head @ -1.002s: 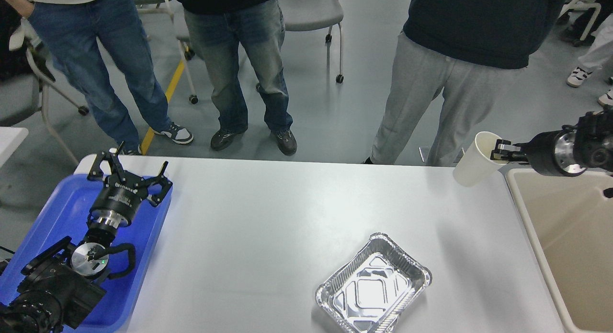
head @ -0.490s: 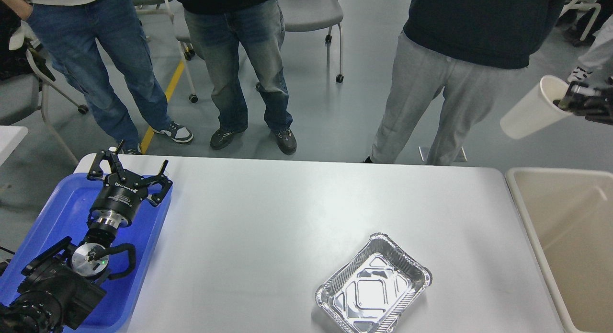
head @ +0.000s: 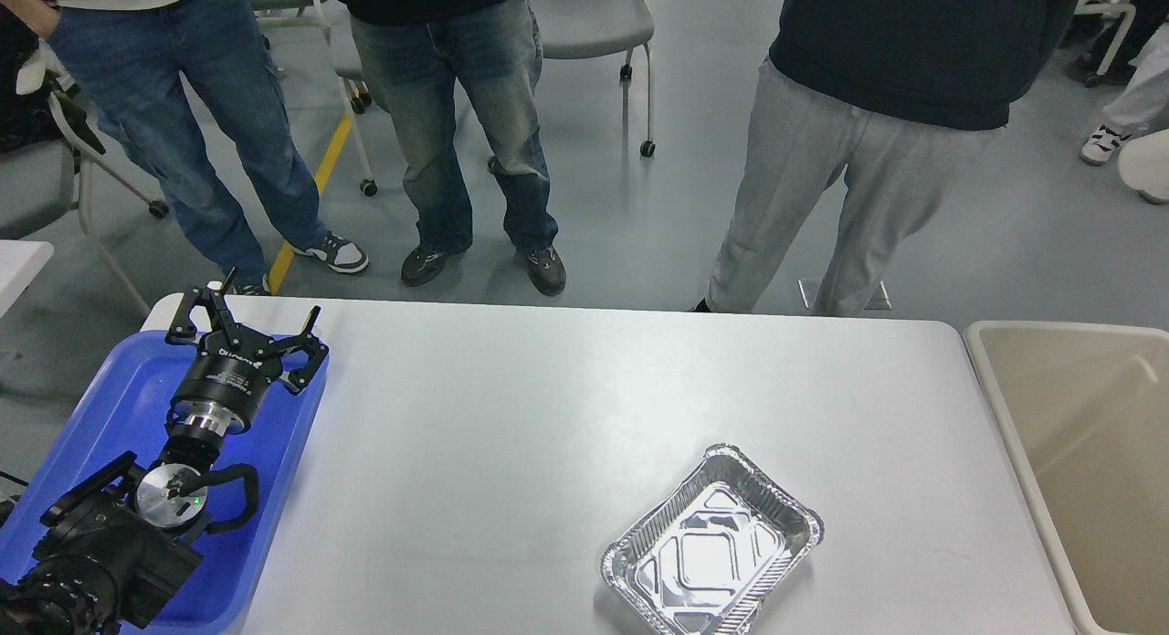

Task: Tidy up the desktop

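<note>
- The desktop point(head: 548, 416) is filling the view, bare except near its front edge.
- The foil tray point(head: 712, 544) is sitting there, near the middle, untouched.
- The left gripper point(head: 247, 329) is hovering at the left edge, fingers apart.
- The right gripper has swung out of sight, its cup still partly in view, so only the tray looks left to clear.

White desktop point(head: 548, 407); silver embossed foil tray point(head: 712, 544); blue tray point(head: 119, 407); beige bin point(head: 1087, 452).
</note>
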